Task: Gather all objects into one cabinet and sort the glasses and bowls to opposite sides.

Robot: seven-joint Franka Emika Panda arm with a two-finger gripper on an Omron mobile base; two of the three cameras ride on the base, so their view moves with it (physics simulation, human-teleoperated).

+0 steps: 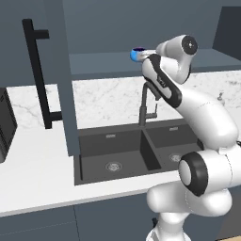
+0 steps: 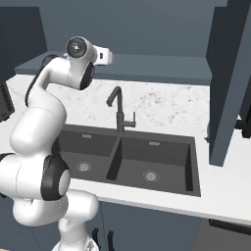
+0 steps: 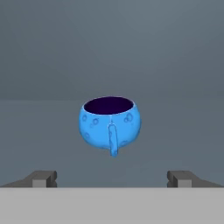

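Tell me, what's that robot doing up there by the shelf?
The white robot arm is reaching up to the cabinet shelf above the sink. Its gripper is wide open and holds nothing. Straight ahead of it a small blue cup with a handle stands upright on the shelf, not touched yet. It looks as if the arm may be about to grab it.

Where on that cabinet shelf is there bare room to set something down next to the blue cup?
The shelf lies bare on both sides of the blue cup, which stands alone mid-shelf, handle toward the open gripper. In the left base view, shelf surface runs bare from the cup to the open door. Nothing visible crowds it.
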